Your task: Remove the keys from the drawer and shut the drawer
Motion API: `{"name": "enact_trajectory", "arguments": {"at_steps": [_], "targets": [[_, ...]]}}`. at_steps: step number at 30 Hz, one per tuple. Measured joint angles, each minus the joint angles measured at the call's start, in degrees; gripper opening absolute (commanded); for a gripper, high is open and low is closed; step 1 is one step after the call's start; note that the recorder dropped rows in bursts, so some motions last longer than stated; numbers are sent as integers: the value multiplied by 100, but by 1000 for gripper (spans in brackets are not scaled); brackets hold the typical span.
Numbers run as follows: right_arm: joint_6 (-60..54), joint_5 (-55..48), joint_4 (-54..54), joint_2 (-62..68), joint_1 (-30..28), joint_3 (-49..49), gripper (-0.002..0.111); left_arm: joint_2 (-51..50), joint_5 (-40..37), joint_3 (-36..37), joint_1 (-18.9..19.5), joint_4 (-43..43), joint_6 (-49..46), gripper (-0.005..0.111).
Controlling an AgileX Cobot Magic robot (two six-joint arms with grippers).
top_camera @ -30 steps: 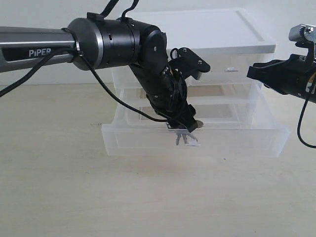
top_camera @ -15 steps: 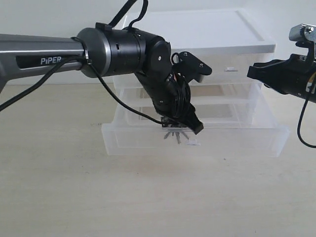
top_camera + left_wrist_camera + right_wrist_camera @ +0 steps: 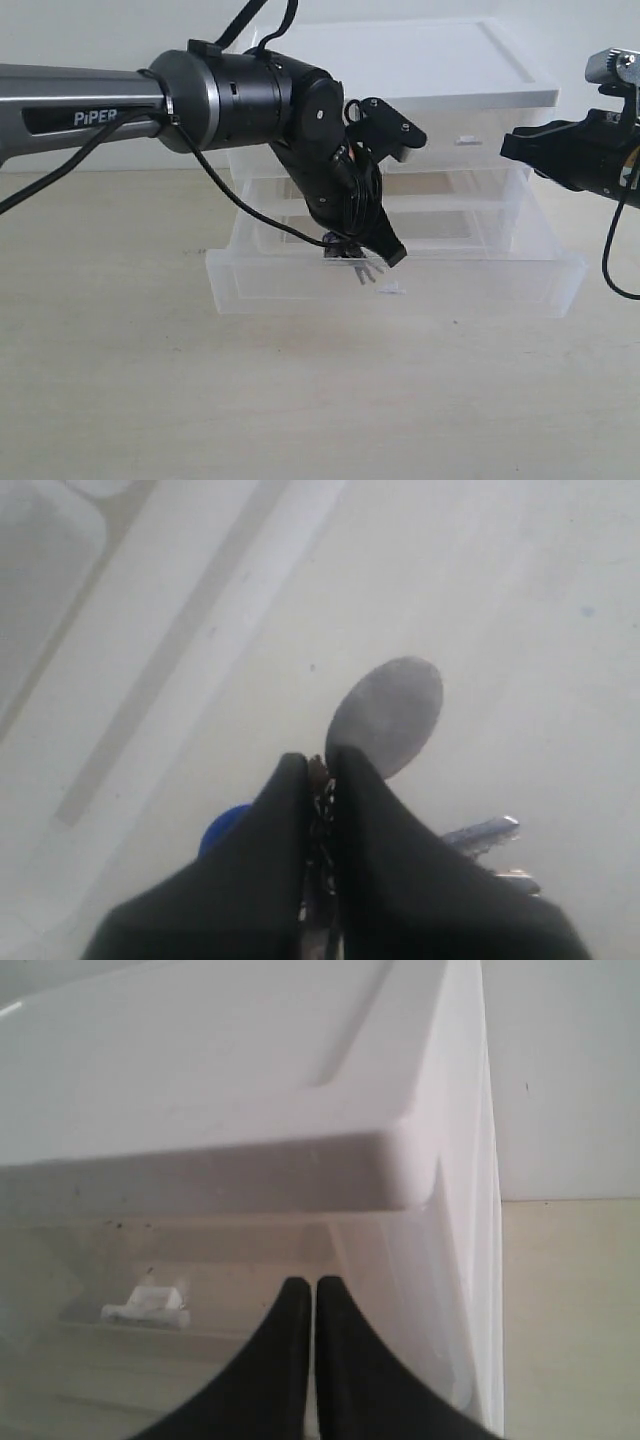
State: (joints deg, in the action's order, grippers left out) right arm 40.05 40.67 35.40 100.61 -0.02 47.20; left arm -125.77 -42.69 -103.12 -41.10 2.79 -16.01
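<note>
The wide clear drawer [image 3: 480,285] at the bottom of the plastic cabinet stands pulled out, its small white tab handle [image 3: 393,290] at the front centre. My left gripper [image 3: 370,255] hangs over the middle of the drawer, shut on the keys [image 3: 362,270], which dangle below the fingertips. In the left wrist view the left gripper [image 3: 322,765] pinches the ring between its fingers; the grey tag [image 3: 388,715], the blue tag [image 3: 222,830] and silver key blades [image 3: 482,832] stick out around them. My right gripper [image 3: 512,146] hovers shut at the cabinet's upper right, holding nothing [image 3: 305,1285].
The clear cabinet [image 3: 420,70] has a white lid and two smaller upper drawers, one with a white handle [image 3: 145,1300]. It sits on a pale wooden tabletop [image 3: 300,400]. A black cable loops under the left arm.
The left gripper has closed on the keys. The right arm has not moved.
</note>
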Motion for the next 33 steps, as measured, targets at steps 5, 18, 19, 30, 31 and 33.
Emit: {"name": "enact_trajectory", "arguments": {"at_steps": [5, 18, 19, 30, 31, 33], "targets": [[0, 0, 0, 0, 0, 0, 0, 290, 27, 36, -69, 53, 0, 4], [0, 0, 0, 0, 0, 0, 0, 907, 83, 94, -453, 246, 0, 4], [0, 0, 0, 0, 0, 0, 0, 956, 83, 94, -453, 257, 0, 4], [0, 0, 0, 0, 0, 0, 0, 1006, -317, 94, -453, 505, -11, 34], [0, 0, 0, 0, 0, 0, 0, 934, -317, 94, -453, 574, 20, 41], [0, -11, 0, 0, 0, 0, 0, 769, -305, 94, -453, 643, 35, 54]]}}
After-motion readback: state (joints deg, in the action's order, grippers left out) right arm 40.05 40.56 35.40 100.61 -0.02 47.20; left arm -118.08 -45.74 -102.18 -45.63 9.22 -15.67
